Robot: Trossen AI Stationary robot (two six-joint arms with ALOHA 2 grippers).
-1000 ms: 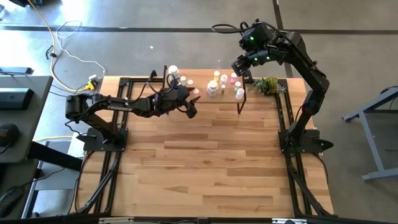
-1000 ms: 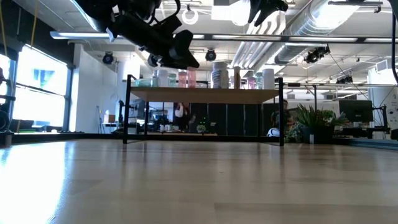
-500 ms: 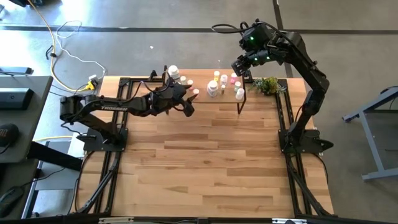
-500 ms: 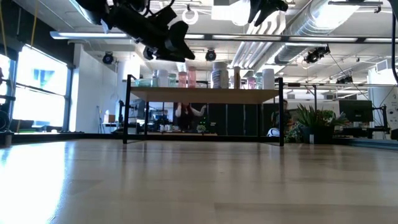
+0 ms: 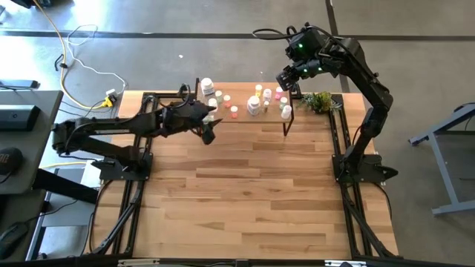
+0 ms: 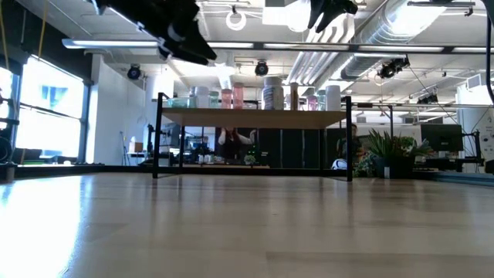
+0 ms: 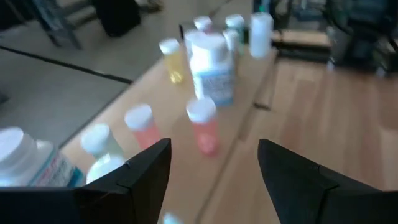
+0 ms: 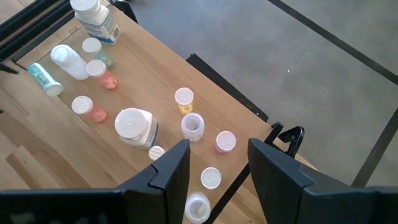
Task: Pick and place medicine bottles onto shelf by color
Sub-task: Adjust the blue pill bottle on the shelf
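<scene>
About a dozen medicine bottles (image 8: 133, 127) stand on the shelf (image 5: 245, 119), which you see in the high view as a narrow light-wood board at the table's (image 5: 237, 200) far edge, its long axis running from nine o'clock to three o'clock. Nearly all the bottles stand upright, long axes vertical, caps up; in the right wrist view one white-capped green bottle (image 8: 44, 79) lies on its side at the end of the row, its long axis flat on the board. You see the big white-capped bottle near the middle of the row, a yellow one (image 8: 184, 100) just beside it, pink and orange ones (image 8: 91, 108) scattered along the board, and another large white bottle (image 8: 96, 18) at the far end. From the low view the shelf top sits on thin black legs, bottles in a line on top, nothing on the table under it. Your left gripper (image 5: 207, 133) hangs above the table just off the shelf's nine o'clock end, fingers (image 7: 144, 171) spread apart and holding nothing; its wrist camera looks along the row, with a large white bottle at the lower left. Your right gripper (image 5: 286, 78) hovers high above the shelf's three o'clock end, near the small green plant (image 5: 319, 101), fingers (image 8: 168, 171) parted and nothing between them.
</scene>
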